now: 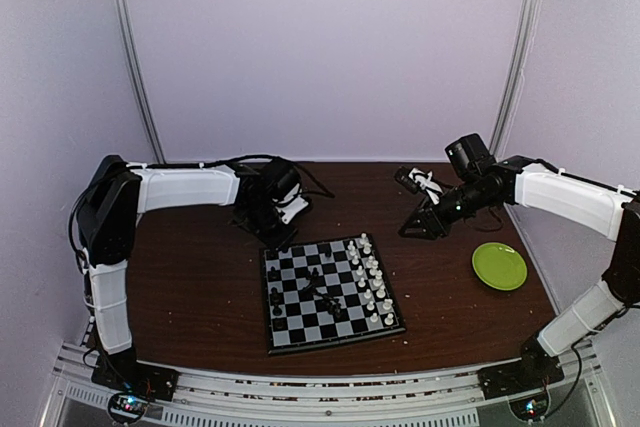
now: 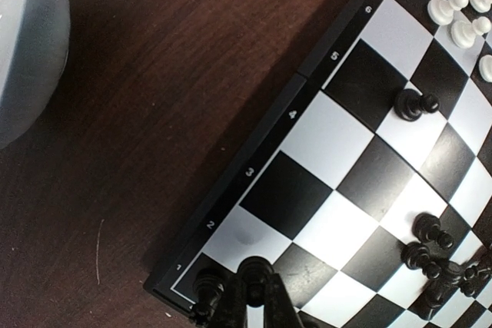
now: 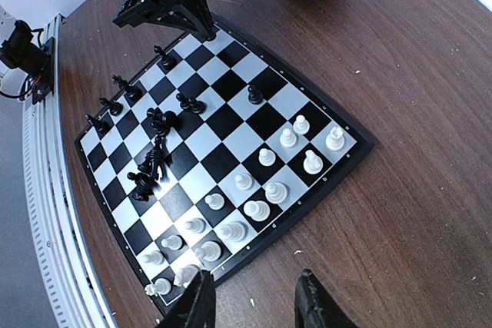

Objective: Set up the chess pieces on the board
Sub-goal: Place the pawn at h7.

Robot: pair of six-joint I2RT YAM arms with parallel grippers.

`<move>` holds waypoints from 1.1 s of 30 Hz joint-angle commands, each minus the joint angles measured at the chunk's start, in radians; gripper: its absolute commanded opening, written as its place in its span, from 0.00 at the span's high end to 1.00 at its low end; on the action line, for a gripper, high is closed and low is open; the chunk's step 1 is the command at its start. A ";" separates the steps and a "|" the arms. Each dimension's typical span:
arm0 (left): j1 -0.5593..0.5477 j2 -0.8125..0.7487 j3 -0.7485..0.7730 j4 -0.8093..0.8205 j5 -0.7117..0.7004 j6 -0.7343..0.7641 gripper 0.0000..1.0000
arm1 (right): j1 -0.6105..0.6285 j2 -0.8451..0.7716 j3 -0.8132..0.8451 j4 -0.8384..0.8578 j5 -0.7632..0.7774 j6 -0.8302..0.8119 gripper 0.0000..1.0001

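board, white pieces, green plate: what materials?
Board: likely plastic, semi-gloss; squares show soft sheen. White pieces: moulded plastic by look, smooth, slightly shiny. Green plate: plastic or glazed ceramic, uniform colour, cannot tell which.

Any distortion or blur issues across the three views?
Left wrist: strong fisheye bows the board squares, and the bowl at top left is out of focus. Right wrist: board edges curve too, but the chess pieces are sharp. Top external: soft, violet cast, pieces barely resolve.

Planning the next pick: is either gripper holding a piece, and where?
Right gripper: open, empty. Left gripper: shut at the board corner; whether anything is pinched cannot be told.
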 commanded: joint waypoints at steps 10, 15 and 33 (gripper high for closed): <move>-0.002 0.024 0.003 0.007 0.008 0.012 0.93 | -0.001 0.008 0.033 -0.012 -0.001 -0.007 0.64; -0.002 0.026 0.002 0.006 0.003 0.011 0.91 | -0.001 0.009 0.033 -0.012 -0.001 -0.008 0.64; -0.002 0.033 0.026 -0.003 0.015 0.011 0.76 | -0.001 0.011 0.035 -0.017 0.000 -0.011 0.64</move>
